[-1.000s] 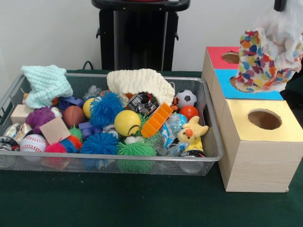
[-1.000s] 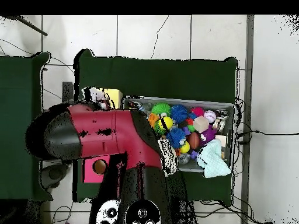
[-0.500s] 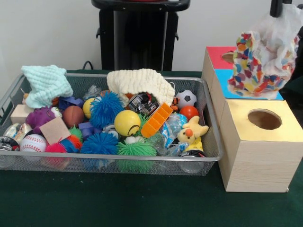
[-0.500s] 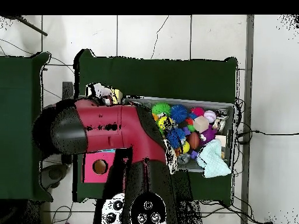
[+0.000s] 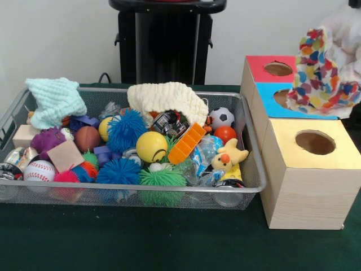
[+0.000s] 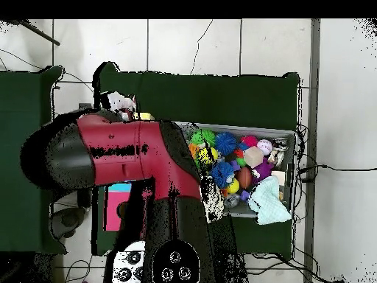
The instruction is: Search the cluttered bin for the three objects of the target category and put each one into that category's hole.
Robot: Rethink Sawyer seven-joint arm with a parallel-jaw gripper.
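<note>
Spotted cloth (image 5: 327,70) in the air above the blue box (image 5: 273,104), right of the bin (image 5: 251,147); pincer closed on it.

Red-black arm (image 6: 129,151) stretched out from base, forearm level; hand closed.

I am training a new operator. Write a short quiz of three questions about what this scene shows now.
1. True or false: the multicoloured patchwork cloth lies inside the wire mesh bin.
2. In the front view, which colour is the top of the wooden box nearest the camera? A red; B blue; C yellow.
3. In the front view, what colour is the knitted cloth at the bin's far left corner?

Key: 1 false, it hangs in the air above the boxes; 2 C; 3 pale turquoise.
</note>
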